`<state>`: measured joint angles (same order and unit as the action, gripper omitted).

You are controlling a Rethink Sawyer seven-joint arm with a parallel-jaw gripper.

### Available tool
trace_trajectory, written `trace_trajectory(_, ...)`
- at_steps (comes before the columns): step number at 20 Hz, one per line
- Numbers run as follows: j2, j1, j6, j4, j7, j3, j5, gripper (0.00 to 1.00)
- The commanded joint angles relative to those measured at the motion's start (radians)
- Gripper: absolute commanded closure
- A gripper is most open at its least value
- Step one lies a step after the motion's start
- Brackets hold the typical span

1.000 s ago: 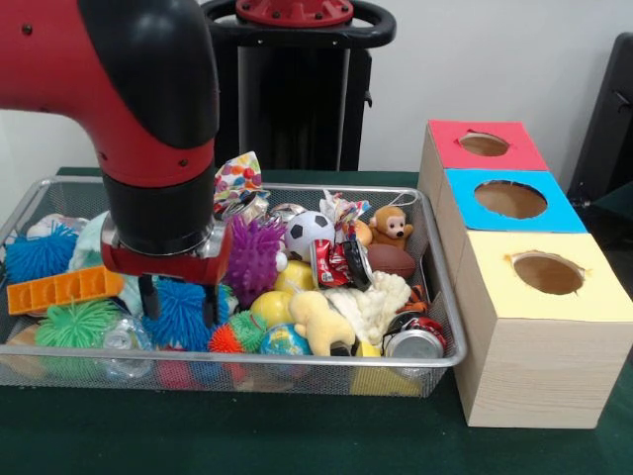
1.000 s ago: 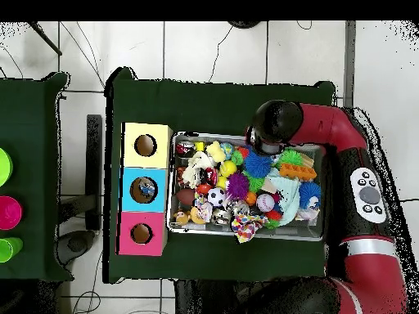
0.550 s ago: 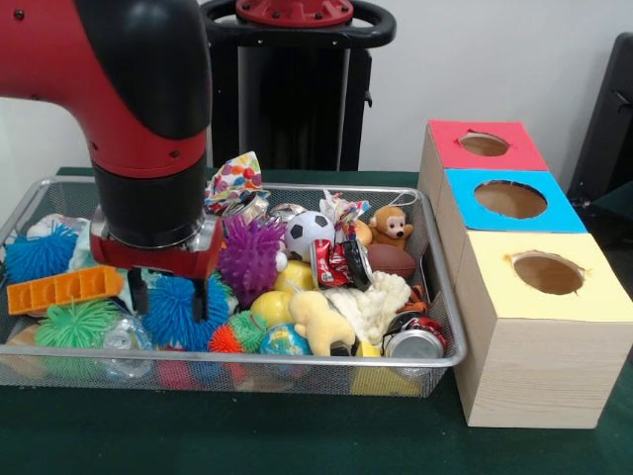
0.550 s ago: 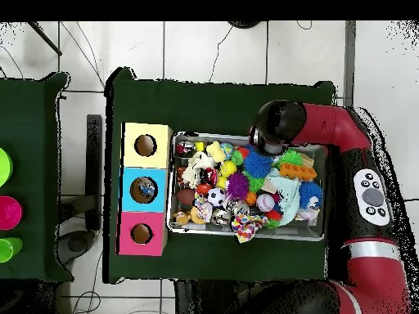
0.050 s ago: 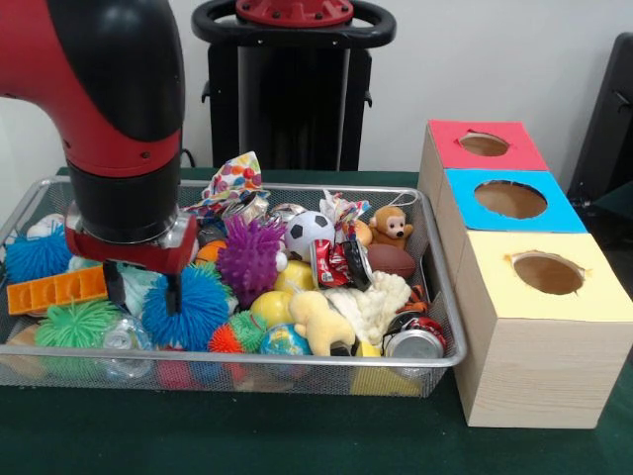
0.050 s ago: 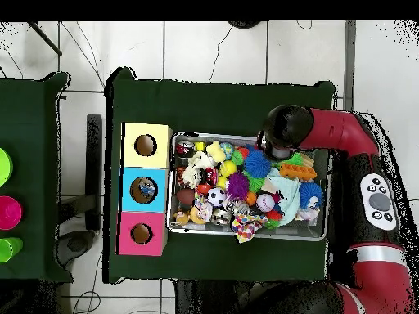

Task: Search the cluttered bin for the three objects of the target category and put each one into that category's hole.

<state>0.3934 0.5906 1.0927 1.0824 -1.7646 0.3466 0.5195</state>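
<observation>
In the front view, my gripper (image 5: 144, 291) hanging low over the wire bin's (image 5: 435, 297) left end, fingers (image 5: 115, 288) apart and empty, flanking pale cloth beside a blue spiky ball (image 5: 190, 305), from overhead, my arm (image 6: 337, 131) over the bin's (image 6: 174, 184) far corner, three holed boxes (image 6: 145, 188) beside it on the green tabletop (image 6: 221, 102).

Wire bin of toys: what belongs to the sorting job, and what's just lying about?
Job: silver wire mesh bin of toys; wooden box with red, blue and yellow holed tops; black claw, open over the bin.
Lying about: round pink and green things on the separate green table.
</observation>
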Motion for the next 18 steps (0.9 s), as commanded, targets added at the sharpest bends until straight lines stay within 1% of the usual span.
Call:
trace_trajectory(1,-0.036,0.027,-0.088,0.069,0.173,-0.019,0.093,0.00)
trace_trajectory(4,-0.046,0.026,-0.112,0.069,0.153,-0.022,0.094,0.00)
trace_trajectory(7,-0.081,0.032,-0.150,0.052,0.138,-0.021,0.094,0.00)
trace_trajectory(10,-0.094,0.032,-0.205,0.065,0.095,-0.033,0.092,0.00)
trace_trajectory(12,-0.091,0.031,-0.241,0.082,0.059,-0.045,0.084,0.00)
trace_trajectory(18,-0.079,0.024,-0.293,0.116,0.022,-0.076,0.057,0.00)
